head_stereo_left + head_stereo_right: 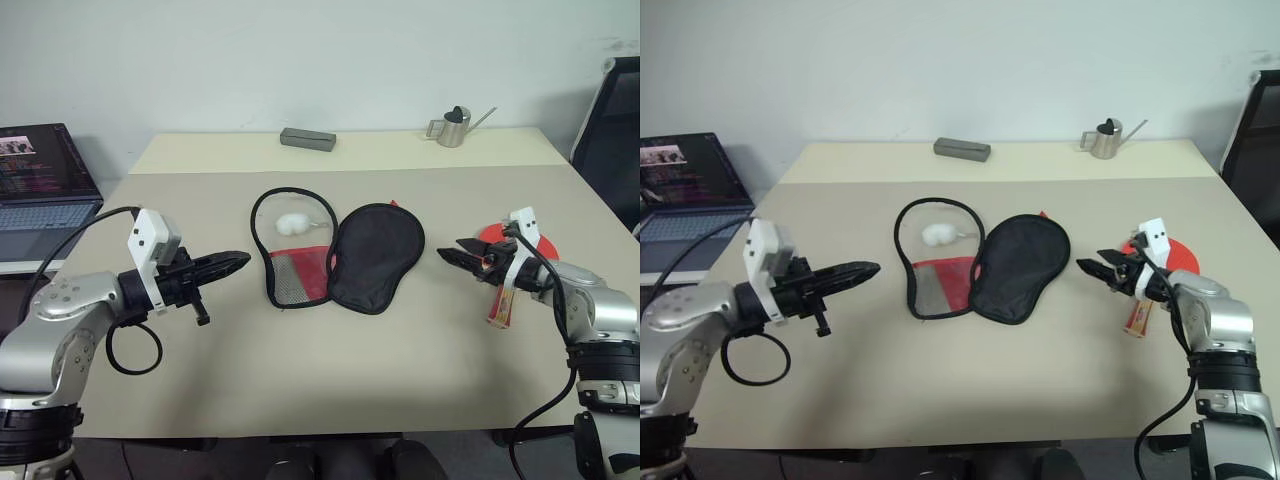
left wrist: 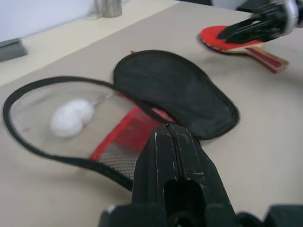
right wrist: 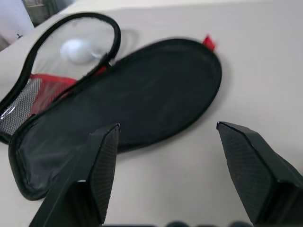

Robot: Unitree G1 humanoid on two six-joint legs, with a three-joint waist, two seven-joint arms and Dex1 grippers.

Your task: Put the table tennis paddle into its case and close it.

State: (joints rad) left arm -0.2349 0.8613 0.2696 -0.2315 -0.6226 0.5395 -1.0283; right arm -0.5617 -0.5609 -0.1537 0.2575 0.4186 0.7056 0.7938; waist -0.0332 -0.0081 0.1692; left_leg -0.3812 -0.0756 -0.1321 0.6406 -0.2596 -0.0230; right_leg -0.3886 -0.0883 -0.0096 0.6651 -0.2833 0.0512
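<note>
left gripper (image 1: 238, 261) closed, empty, aimed at case (image 1: 340, 250) | right gripper (image 1: 455, 255) wide apart, empty, over paddle (image 1: 500, 262)

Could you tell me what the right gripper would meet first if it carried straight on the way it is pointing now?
Most likely the case: the right gripper, fingers open, points at its black half lying open on the table. Depth is uncertain.

Grey box (image 1: 307, 138), metal watering can (image 1: 455, 126), laptop (image 1: 40, 178), black chair (image 1: 612, 140).

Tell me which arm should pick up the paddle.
Right, probably. The right gripper is open directly above the table tennis paddle, while the left gripper is shut and across the open case from it.
</note>
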